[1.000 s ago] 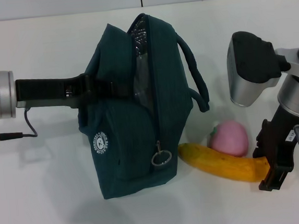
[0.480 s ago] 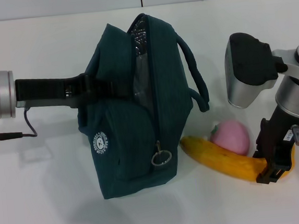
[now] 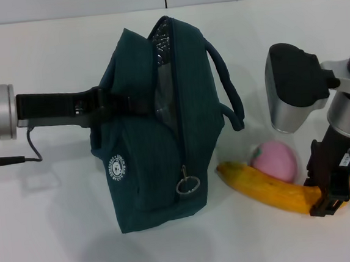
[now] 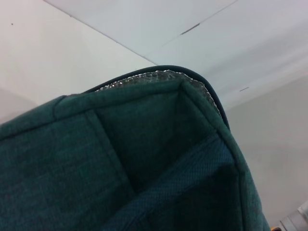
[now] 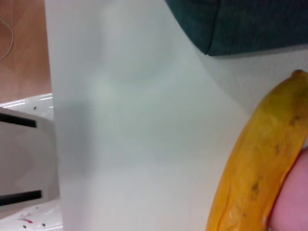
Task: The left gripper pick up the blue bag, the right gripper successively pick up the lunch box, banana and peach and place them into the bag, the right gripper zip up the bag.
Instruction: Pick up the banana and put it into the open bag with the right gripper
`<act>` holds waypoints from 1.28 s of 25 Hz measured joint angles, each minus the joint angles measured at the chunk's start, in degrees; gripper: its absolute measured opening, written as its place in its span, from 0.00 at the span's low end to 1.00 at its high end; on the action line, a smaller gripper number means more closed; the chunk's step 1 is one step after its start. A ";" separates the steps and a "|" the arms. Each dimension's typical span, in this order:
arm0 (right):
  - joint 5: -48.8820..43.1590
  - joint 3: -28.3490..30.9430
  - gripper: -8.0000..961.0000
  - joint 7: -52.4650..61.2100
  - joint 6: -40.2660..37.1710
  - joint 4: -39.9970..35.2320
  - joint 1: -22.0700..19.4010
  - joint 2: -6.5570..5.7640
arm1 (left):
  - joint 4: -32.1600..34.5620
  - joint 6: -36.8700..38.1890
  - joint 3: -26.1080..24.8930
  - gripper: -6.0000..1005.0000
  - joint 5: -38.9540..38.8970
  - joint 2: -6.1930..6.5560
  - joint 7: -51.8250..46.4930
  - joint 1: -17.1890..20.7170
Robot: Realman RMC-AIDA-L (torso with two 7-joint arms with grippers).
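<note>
The blue bag (image 3: pixel 148 170) stands upright on the white table with its zipper open and silver lining showing at the top. My left gripper (image 3: pixel 108 104) is shut on a strap on the bag's left side, and the left wrist view is filled by the bag's fabric (image 4: pixel 120 168). Inside the opening, a pale clear surface (image 3: pixel 165 92) looks like the lunch box. The banana (image 3: pixel 266 187) lies right of the bag, with the peach (image 3: pixel 277 159) just behind it. My right gripper (image 3: pixel 331 200) is closed over the banana's right end. The right wrist view shows the banana (image 5: pixel 255 168) close up.
The zipper's metal ring pull (image 3: pixel 188 185) hangs low on the bag's front edge. A thin black cable (image 3: pixel 33 152) loops beside the left arm. The right wrist view shows the table's edge (image 5: pixel 50 120) with brown floor and white fittings beyond.
The right gripper has closed further over the banana's right end. The banana has slid a little to the right, and the peach with it. The bag and left arm have stayed still.
</note>
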 joint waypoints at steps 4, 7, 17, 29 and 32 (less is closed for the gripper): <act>-0.17 1.14 0.48 -0.31 -2.59 -3.75 -1.12 -0.49 | 0.00 0.07 0.00 0.04 -0.21 0.11 0.00 0.24; -1.62 3.44 0.47 -0.59 -4.31 -6.63 -2.47 -0.58 | 0.00 0.12 0.00 0.04 -0.21 0.18 0.00 0.32; -2.53 15.45 0.47 -5.22 -9.91 -11.90 -7.28 -0.58 | 0.00 0.18 0.00 0.04 -0.34 0.21 0.25 0.37; -2.77 37.27 0.47 -10.79 -15.42 -14.58 -9.68 -0.98 | 0.00 0.23 0.00 0.04 -1.54 0.28 0.57 0.63; -2.06 43.13 0.47 -12.04 -15.53 -14.48 -9.76 -1.00 | 0.00 0.23 0.00 0.04 -1.64 0.30 0.61 0.63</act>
